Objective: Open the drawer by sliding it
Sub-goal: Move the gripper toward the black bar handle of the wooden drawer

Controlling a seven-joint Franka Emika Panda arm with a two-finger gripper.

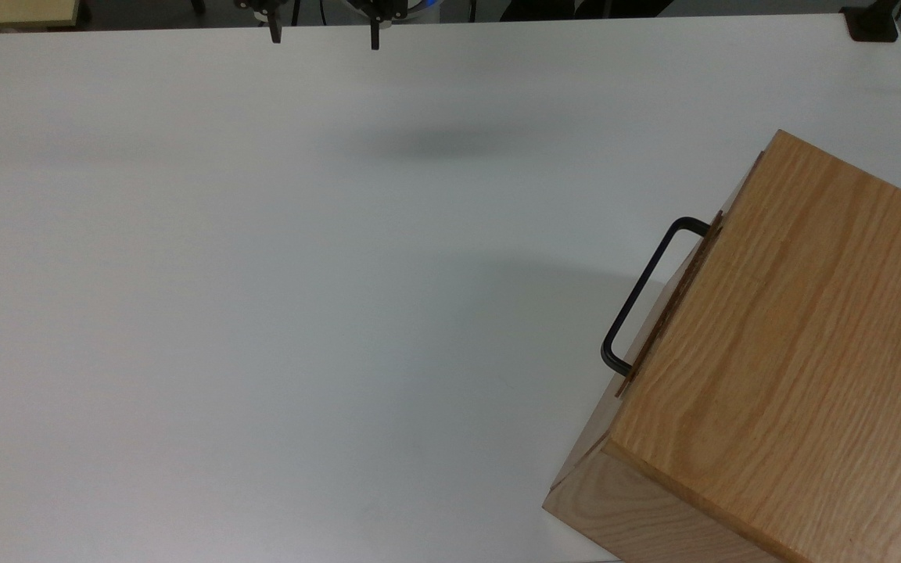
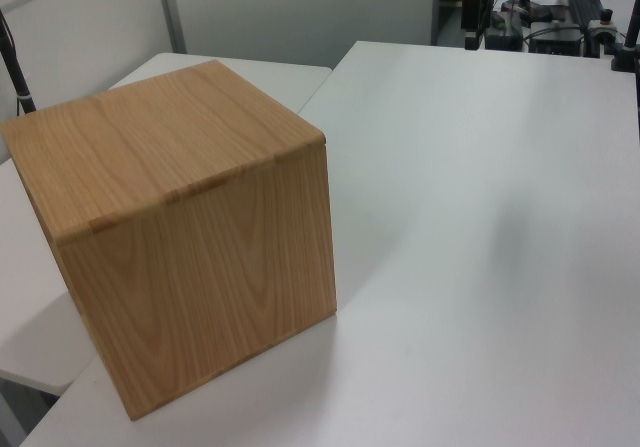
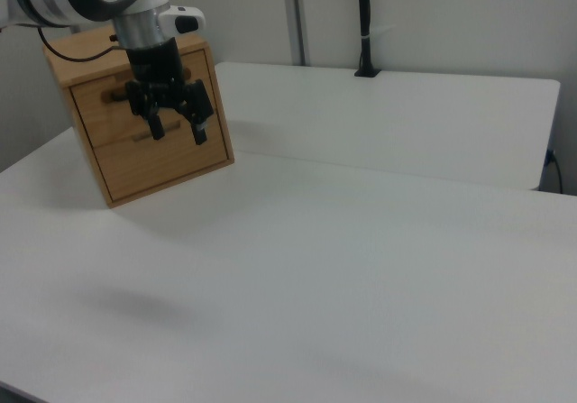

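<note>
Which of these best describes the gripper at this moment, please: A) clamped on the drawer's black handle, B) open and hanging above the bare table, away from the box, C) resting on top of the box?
B: the gripper hangs open, holding nothing, far from the handle.

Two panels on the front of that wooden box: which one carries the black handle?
The upper drawer. Its black U-shaped handle juts out just under the box top, while the lower panel shows no black handle.
</note>
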